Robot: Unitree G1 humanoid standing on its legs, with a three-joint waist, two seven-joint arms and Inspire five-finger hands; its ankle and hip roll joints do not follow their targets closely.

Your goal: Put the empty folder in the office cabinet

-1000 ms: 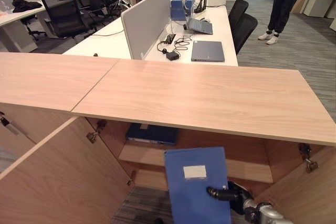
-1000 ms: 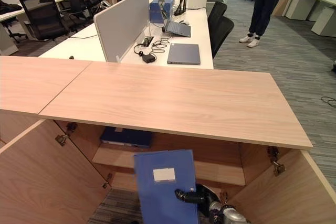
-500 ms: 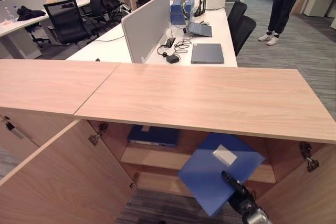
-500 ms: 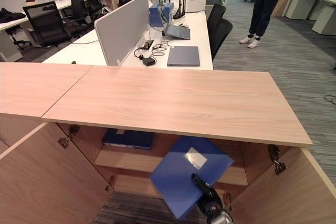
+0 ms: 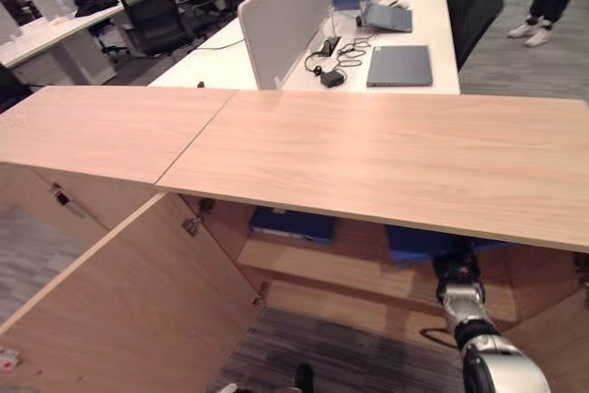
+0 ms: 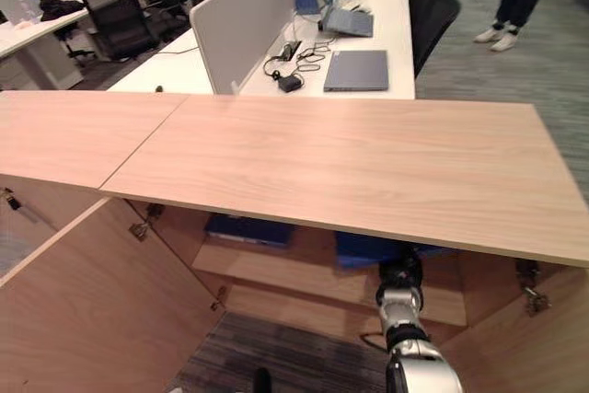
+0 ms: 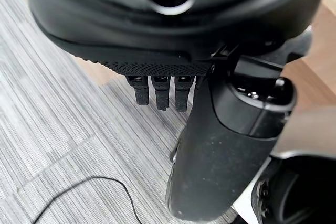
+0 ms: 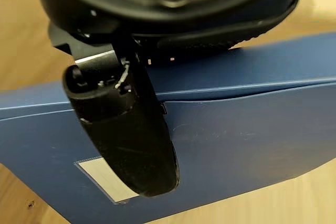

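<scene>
Blue and flat, with a white label, the folder (image 8: 220, 129) is moving into the open cabinet above the wooden shelf (image 5: 368, 273), near a second folder (image 5: 293, 225); the right robot hand (image 8: 126, 129) grips it, thumb on top; the left robot hand (image 7: 160, 90) hangs over carpet, fingers relaxed.

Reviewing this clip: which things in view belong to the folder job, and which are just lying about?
Part of the job:
- blue folder, held and going into the cabinet, under the right hand's thumb
- office cabinet, its door open

Just lying about:
- second blue folder further left on the shelf
- closed laptop and cables on the white desk behind
- left hand, idle above the carpet
</scene>
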